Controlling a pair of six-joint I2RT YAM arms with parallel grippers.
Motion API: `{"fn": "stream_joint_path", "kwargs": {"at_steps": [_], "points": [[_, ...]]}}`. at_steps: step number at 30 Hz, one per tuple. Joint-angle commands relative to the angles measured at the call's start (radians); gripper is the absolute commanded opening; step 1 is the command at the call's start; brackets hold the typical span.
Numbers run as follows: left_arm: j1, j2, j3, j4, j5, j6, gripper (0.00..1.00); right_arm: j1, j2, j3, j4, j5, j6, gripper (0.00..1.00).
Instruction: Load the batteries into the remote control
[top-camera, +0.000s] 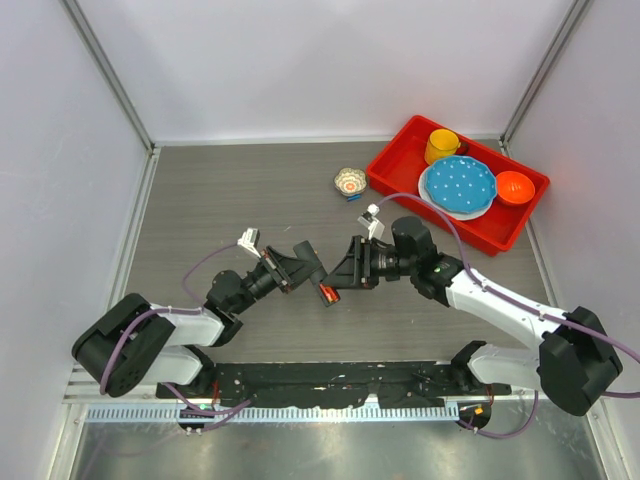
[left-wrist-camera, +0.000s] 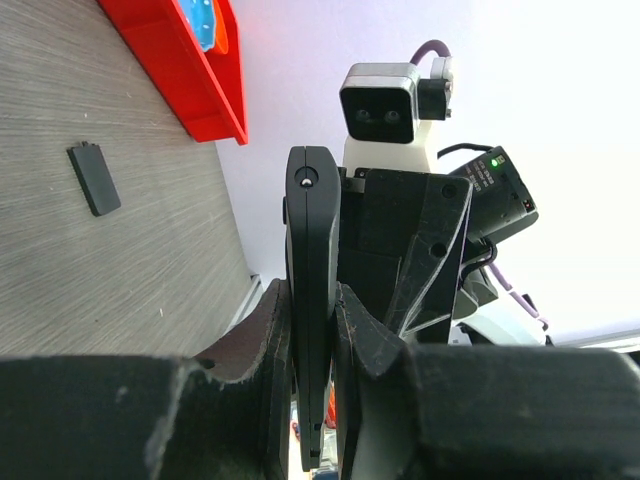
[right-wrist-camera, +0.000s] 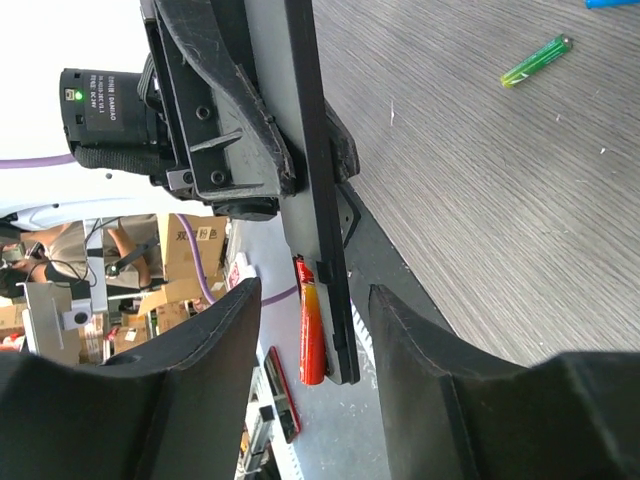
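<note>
Grey wood-grain table (top-camera: 230, 200) fills the floor of the enclosure, hemmed by white walls on the left, far and right sides. The broadest room for moving is on its left and far-left stretch. A red tray (top-camera: 395, 175) crowds the far-right corner and holds a blue plate (top-camera: 458, 185), a yellow cup (top-camera: 440, 146) and an orange bowl (top-camera: 514, 186). A small patterned cup (top-camera: 349, 182) sits just beside the tray's left edge. The left arm (top-camera: 190, 325) and right arm (top-camera: 500, 305) meet nose to nose above the table's middle. The left jaws are clamped on the remote control (left-wrist-camera: 312, 260), held edge-on off the table. The right jaws stand apart on either side of the remote's end, with a gap showing on each side. Between them a red-orange battery (right-wrist-camera: 312, 335) lies along the remote's face. The left wrist view alone shows a flat black cover (left-wrist-camera: 93, 178) lying on the table near the tray. The right wrist view alone shows a green battery (right-wrist-camera: 537, 60) loose on the table, well apart.
</note>
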Motion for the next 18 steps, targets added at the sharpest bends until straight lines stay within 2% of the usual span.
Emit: {"fn": "stream_joint_path", "kwargs": {"at_steps": [1,18], "points": [[-0.001,-0.02,0.035,0.257,0.013,0.0,0.0,-0.001,0.002,0.002,0.066,-0.037,0.016,0.51],[-0.003,-0.014,0.051,0.255,0.018,-0.006,0.0,-0.001,0.045,-0.015,0.118,-0.038,0.051,0.35]]}}
